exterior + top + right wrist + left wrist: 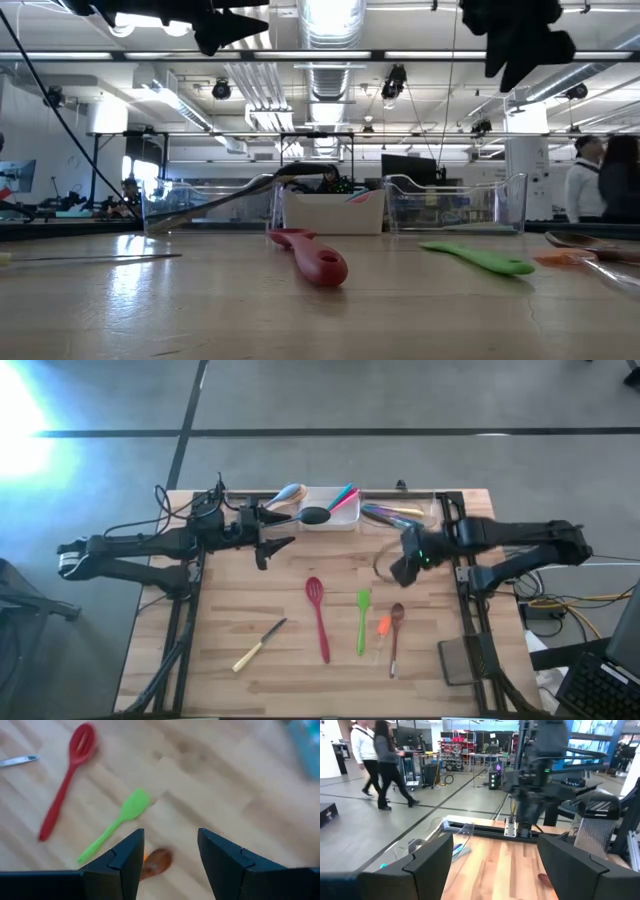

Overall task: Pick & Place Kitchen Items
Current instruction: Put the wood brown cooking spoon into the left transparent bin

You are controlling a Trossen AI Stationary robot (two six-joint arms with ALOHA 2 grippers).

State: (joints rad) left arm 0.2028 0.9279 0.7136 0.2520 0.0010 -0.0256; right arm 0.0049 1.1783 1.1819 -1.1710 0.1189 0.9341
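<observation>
- High view is showing the wooden table with five utensils lying loose towards its front edge: a wood-handled knife at front left, a red slotted spoon at mid-table, a green spatula just beside it, a small orange piece, and a brown wooden spoon nearest the right edge.
- Along the back edge, the white tray is already holding pink and teal handles, with a black ladle's head over it; clear plastic trays are flanking it.
- The right gripper is hanging above the table right of centre, apart from every utensil. In the right wrist view its fingers are standing partly apart with nothing between them, the green spatula and the wooden spoon's bowl lying below.
- The left gripper is waiting near the back edge beside the white tray, jaws partly spread and empty.
- Judgement: the right arm is lining up a pick, most likely the wooden spoon or the green spatula.
- Recommended practice: the jaws should be straddling the handle crosswise, not the bowl, descending square to the tabletop.
- The orange piece is lying just beside both handles; a centred approach should be avoiding a nudge or a double grip.
</observation>
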